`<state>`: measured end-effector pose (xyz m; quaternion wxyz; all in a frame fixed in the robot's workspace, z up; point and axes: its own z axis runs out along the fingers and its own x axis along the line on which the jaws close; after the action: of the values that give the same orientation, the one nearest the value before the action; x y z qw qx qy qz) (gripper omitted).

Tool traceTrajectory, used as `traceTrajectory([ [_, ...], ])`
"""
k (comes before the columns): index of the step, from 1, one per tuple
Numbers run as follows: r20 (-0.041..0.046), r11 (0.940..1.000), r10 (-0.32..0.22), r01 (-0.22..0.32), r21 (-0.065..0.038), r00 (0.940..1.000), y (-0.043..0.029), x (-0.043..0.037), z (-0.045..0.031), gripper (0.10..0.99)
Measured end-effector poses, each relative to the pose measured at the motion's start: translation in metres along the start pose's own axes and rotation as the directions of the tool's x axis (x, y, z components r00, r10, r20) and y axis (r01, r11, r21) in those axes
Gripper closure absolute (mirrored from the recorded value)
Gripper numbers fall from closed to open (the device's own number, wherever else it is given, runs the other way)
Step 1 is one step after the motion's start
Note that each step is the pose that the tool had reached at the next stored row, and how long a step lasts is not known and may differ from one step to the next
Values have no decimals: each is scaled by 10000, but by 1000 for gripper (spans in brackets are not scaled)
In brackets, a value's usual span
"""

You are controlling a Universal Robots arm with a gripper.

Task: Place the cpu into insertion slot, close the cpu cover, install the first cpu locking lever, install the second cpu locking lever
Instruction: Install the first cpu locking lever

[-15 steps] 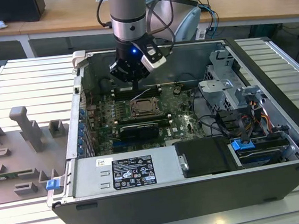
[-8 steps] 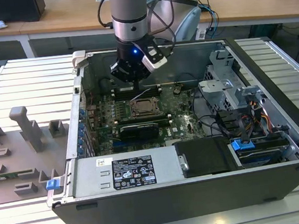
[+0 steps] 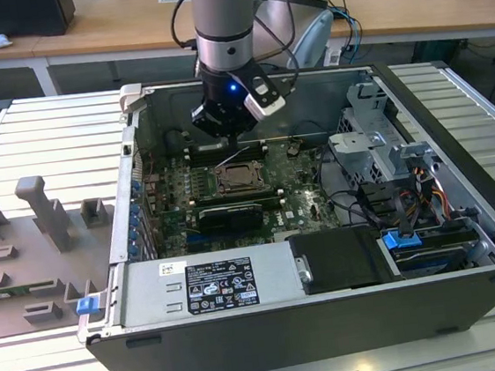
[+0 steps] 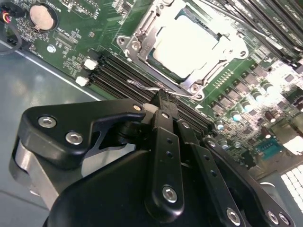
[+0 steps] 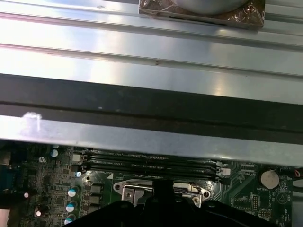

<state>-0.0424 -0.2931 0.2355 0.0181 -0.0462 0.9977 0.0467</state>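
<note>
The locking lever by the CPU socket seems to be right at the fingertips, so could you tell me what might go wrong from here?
1. The end effector meets the thin wire lever only at its tips; it could slip off.
2. Memory slots lie directly beside the lever, so a slip could strike them.
3. The cpu sits under the cpu cover; side force might disturb it.

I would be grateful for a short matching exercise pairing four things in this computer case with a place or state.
Things:
1. cpu
2. cpu cover
3. pincer
4. coin battery

Descriptions:
A. round and silver, on the green board away from the socket
B. pale face showing through a square cut-out
C. silver frame lying flat over the socket
D. black, tip at a thin wire lever beside the socket

Pairs: 1-B, 2-C, 3-D, 4-A
</note>
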Motion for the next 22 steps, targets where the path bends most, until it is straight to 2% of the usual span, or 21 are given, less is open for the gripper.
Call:
traceTrajectory([
  [5,3,10000,38,-38,2,10000,41,-43,33,980],
  [22,7,10000,73,-73,3,10000,37,-96,71,980],
])
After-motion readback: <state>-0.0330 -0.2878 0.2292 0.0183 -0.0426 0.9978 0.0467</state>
